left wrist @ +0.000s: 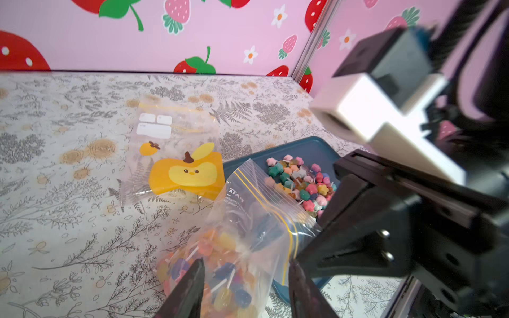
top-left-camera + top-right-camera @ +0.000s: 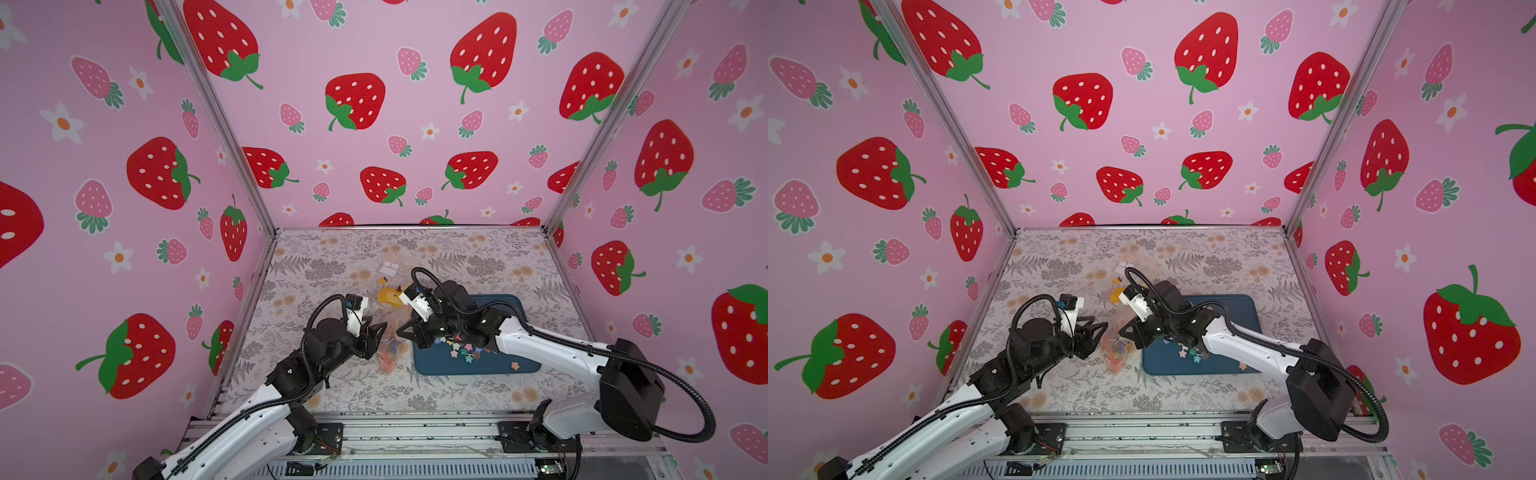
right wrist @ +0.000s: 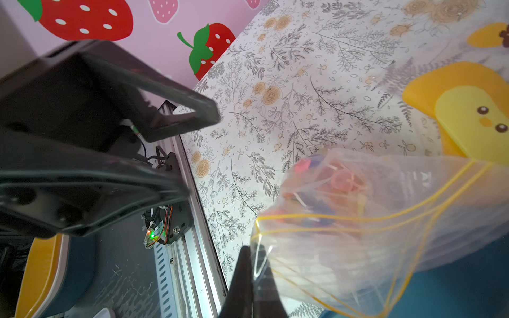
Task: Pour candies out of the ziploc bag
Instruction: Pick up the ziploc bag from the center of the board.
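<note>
The clear ziploc bag (image 1: 248, 217) with a yellow zip line hangs by its rim between both arms, its bottom resting on the table beside the blue tray (image 1: 303, 146). Inside it are coloured candies (image 1: 220, 275) on white sticks. More star-shaped candies (image 1: 300, 181) lie heaped on the tray. My right gripper (image 3: 254, 264) is shut on the bag's rim (image 3: 358, 220). My left gripper (image 1: 246, 278) is open, one finger on each side of the bag's lower part. In both top views the bag (image 2: 388, 353) (image 2: 1115, 353) sits between the left gripper (image 2: 380, 338) and right gripper (image 2: 400, 332).
A second, flat clear bag (image 1: 179, 154) with a yellow cartoon print and white labels lies on the floral table (image 2: 332, 257) to the left of the tray. One stray candy (image 2: 515, 365) lies near the tray's right front. Pink strawberry walls close three sides.
</note>
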### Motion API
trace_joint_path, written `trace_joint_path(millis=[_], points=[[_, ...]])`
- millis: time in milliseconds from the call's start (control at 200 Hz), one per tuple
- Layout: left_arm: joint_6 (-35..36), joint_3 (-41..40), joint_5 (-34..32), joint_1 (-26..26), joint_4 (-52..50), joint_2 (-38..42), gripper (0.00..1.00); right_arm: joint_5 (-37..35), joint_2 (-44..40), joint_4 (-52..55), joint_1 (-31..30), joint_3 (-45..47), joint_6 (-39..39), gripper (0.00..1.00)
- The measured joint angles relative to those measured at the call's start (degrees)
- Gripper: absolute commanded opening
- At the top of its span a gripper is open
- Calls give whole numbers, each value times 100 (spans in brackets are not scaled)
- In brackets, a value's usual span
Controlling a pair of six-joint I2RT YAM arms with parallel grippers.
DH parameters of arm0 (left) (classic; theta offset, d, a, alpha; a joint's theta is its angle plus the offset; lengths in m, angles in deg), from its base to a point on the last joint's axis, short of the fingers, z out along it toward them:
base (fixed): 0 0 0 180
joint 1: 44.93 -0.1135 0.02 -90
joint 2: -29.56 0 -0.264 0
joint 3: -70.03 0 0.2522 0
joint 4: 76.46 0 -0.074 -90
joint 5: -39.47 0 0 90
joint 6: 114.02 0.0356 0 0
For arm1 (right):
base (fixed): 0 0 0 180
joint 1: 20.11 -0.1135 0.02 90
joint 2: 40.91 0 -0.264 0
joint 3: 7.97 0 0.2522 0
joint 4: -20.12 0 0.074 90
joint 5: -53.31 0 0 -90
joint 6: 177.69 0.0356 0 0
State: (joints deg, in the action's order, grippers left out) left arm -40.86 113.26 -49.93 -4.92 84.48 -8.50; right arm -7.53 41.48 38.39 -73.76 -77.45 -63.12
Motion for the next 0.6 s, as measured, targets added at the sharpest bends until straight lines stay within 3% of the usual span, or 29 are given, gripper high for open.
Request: trace_joint_path(millis=[145,300,600], points=[[208,-155,356,48,-101,341,45,181,2,68,345,-55,304,0],[385,-188,369,422,-278,166,46,245,0,74,702,-55,614,0],[192,-374,-920,1921,-90,-866,55,199,-2,59,935,-39,898,0]])
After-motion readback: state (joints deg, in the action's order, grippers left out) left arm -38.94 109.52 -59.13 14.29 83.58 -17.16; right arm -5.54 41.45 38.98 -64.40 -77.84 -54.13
